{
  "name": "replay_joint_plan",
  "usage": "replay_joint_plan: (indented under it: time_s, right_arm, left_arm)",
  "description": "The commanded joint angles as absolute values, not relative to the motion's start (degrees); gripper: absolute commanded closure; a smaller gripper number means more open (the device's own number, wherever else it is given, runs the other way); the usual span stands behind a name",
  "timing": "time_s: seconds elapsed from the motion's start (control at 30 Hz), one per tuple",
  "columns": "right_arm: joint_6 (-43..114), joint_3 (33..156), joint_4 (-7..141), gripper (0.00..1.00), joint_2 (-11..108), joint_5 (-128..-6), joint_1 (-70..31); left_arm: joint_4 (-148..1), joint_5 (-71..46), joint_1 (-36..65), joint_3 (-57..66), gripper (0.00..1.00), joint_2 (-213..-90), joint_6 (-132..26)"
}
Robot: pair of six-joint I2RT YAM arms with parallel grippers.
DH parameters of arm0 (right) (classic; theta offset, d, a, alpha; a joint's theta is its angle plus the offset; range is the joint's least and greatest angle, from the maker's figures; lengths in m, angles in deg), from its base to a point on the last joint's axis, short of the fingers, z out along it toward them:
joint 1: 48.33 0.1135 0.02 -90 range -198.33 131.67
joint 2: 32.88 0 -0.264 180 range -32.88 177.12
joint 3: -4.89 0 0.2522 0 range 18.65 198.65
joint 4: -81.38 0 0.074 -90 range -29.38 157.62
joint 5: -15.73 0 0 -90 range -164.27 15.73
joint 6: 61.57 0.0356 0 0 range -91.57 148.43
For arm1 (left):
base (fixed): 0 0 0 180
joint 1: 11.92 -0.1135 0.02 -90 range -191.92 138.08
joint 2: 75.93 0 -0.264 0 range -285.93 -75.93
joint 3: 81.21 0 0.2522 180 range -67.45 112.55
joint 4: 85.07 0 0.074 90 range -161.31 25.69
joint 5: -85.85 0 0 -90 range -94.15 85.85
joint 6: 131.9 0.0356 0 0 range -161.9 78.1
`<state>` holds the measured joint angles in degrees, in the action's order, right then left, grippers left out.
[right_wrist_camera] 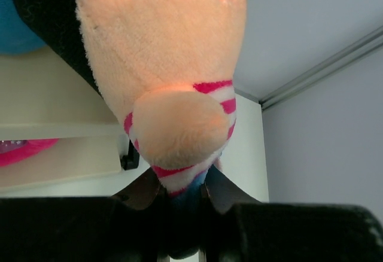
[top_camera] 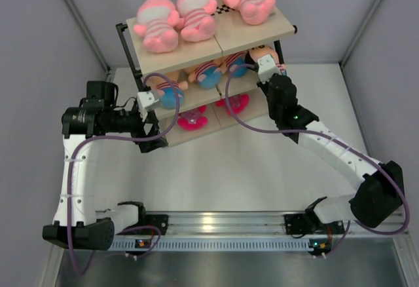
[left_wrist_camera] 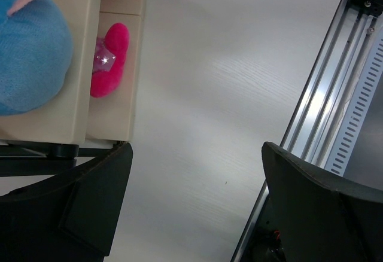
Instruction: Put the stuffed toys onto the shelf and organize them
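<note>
The shelf (top_camera: 196,56) stands at the back of the table, with three pink stuffed toys (top_camera: 195,13) lying side by side on its top board. Boy dolls with blue bottoms (top_camera: 208,74) sit along the middle board. My right gripper (top_camera: 262,63) is at that board's right end, shut on a boy doll (top_camera: 265,52). In the right wrist view its blue bottom and striped shirt (right_wrist_camera: 179,175) are pinched in the gripper (right_wrist_camera: 185,205). My left gripper (top_camera: 156,107) hangs open by the shelf's left end. Nothing is between its fingers (left_wrist_camera: 90,202), and a blue doll (left_wrist_camera: 30,52) lies just beyond them.
Magenta plush pieces (top_camera: 192,120) (left_wrist_camera: 111,58) lie on the bottom board. An aluminium rail (top_camera: 222,221) (left_wrist_camera: 335,106) runs along the near edge of the white table (top_camera: 249,162). Grey walls close in at the back and both sides.
</note>
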<state>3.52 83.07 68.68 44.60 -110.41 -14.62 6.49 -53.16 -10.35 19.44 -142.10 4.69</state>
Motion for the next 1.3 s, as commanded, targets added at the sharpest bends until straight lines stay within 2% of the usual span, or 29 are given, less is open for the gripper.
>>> replay_joint_plan:
  time_s: [0.0,0.4,1.0,1.1,1.13,1.2,1.27]
  right_arm:
    - [3.5,84.4,72.1,1.0,41.7,-108.9,-13.9]
    - [-3.9,91.0,71.7,1.0,47.2,-126.9,-14.2]
    - [4.2,104.1,66.2,1.0,59.8,-124.8,-14.1]
    - [5.8,104.3,64.9,0.79,60.0,-122.3,-14.0]
    - [6.3,103.2,64.7,0.67,59.7,-121.8,-13.7]
    - [7.8,100.7,65.2,0.53,58.4,-119.3,-13.5]
    - [8.6,99.0,66.7,0.51,56.9,-117.0,-13.7]
  left_arm:
    - [6.7,-54.6,-10.5,19.4,0.05,-142.2,5.1]
    - [6.7,-54.1,-10.5,18.8,0.05,-141.2,5.7]
    - [6.7,-52.5,-10.4,18.0,0.05,-140.0,5.8]
    - [6.7,-52.1,-10.5,17.9,0.05,-139.9,5.8]
    - [6.7,-52.1,-10.5,17.8,0.05,-139.8,5.8]
    - [6.7,-52.1,-10.5,17.5,0.05,-139.7,6.2]
    - [6.7,-52.2,-10.4,17.4,0.05,-139.7,6.2]
